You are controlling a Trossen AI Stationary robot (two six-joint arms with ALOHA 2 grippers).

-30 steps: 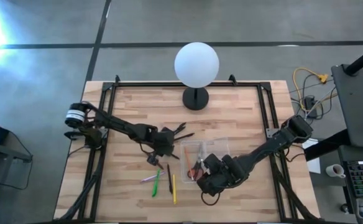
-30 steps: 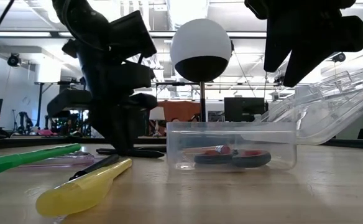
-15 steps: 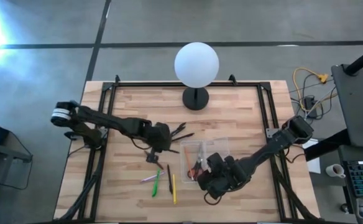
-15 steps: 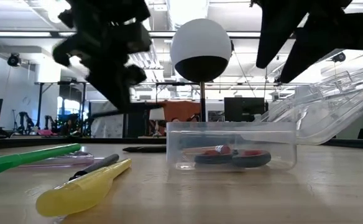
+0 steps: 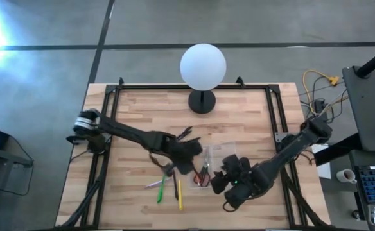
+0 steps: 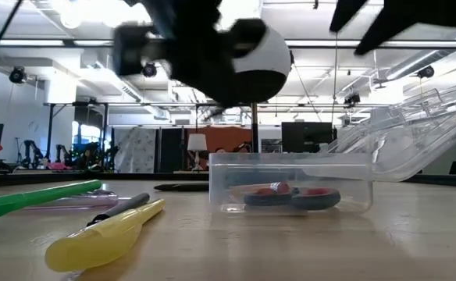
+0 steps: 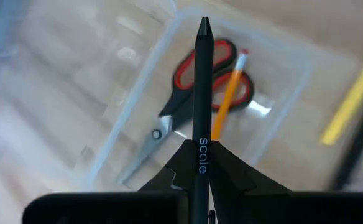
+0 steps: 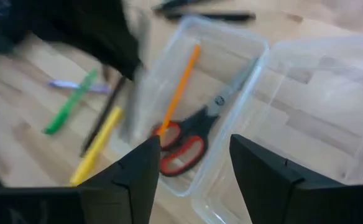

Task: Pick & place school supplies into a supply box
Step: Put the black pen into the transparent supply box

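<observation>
The clear supply box [image 6: 290, 160] stands open near the table's middle, its lid [image 8: 318, 106] laid back. Red-handled scissors [image 7: 188, 73] and an orange pencil [image 7: 226, 93] lie inside on its floor. My left gripper [image 5: 192, 156] is above the box's left side, shut on a black pen [image 7: 202, 87]. My right gripper [image 8: 195, 142] is open and empty, higher up over the box's near right side [image 5: 229, 174]. A green pen [image 5: 160, 190], a yellow pen [image 5: 179, 194], a dark pen [image 5: 174, 183] and a pale pen [image 5: 153, 184] lie flat on the table left of the box. My left gripper pinches the black pen's shaft [image 7: 201, 155] between its two fingers. The pen runs along the fingers and sticks out ahead of them, with its tip [image 7: 204, 26] over the open box. The pen is lifted clear of the table and the box.
A white globe lamp [image 5: 203, 64] on a black stand [image 5: 202, 101] is at the table's far middle. Two more dark pens [image 8: 231, 15] lie just beyond the box's far end. Black frame rails [image 5: 274, 122] run along the table's sides.
My left gripper has risen from the table with the black pen and gone toward the table's right and near edge, ending above the box. My right gripper has drawn back a little toward the table's right edge and risen.
</observation>
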